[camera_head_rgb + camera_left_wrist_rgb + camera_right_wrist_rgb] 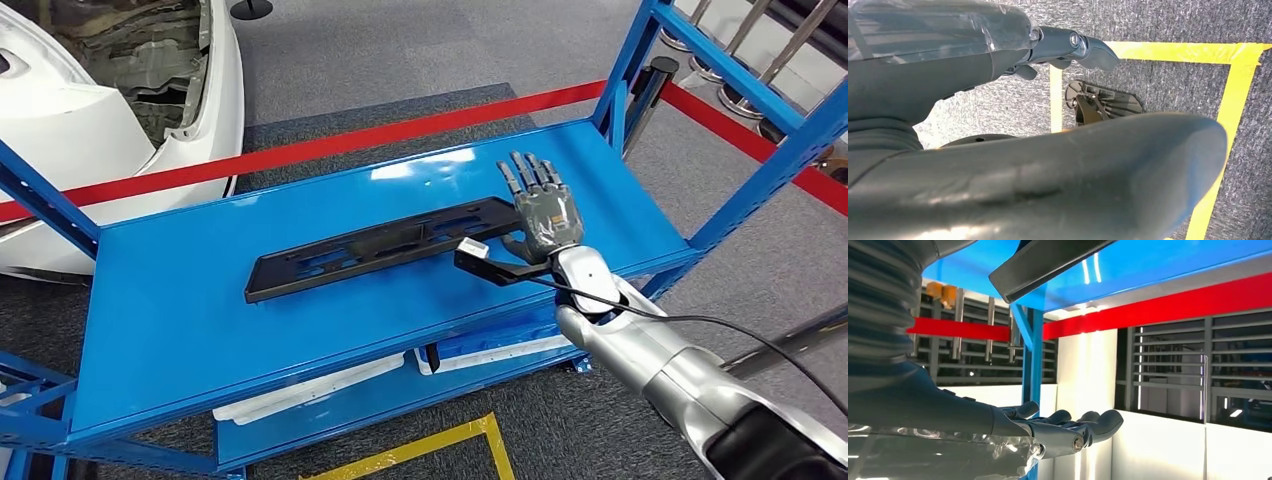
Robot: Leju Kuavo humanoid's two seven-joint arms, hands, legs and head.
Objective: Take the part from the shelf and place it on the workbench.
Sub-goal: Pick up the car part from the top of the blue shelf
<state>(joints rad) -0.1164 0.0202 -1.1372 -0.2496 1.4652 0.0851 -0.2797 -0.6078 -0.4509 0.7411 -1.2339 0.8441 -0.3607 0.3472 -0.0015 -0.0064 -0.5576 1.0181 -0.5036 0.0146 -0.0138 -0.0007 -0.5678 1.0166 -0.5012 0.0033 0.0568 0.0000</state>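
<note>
Right robot hand (541, 213) open beside part (385, 246), thumb partly hidden.

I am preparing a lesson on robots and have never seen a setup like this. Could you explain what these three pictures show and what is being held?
This is a humanoid robot with two silver arms. The head view looks down from its body at a blue shelf where a long black part lies. The right hand hovers open by the part's end, fingers spread, holding nothing. The right wrist view, from a camera behind that hand, shows the same fingers. The left wrist view shows the left hand hanging over grey floor with yellow tape.
</note>
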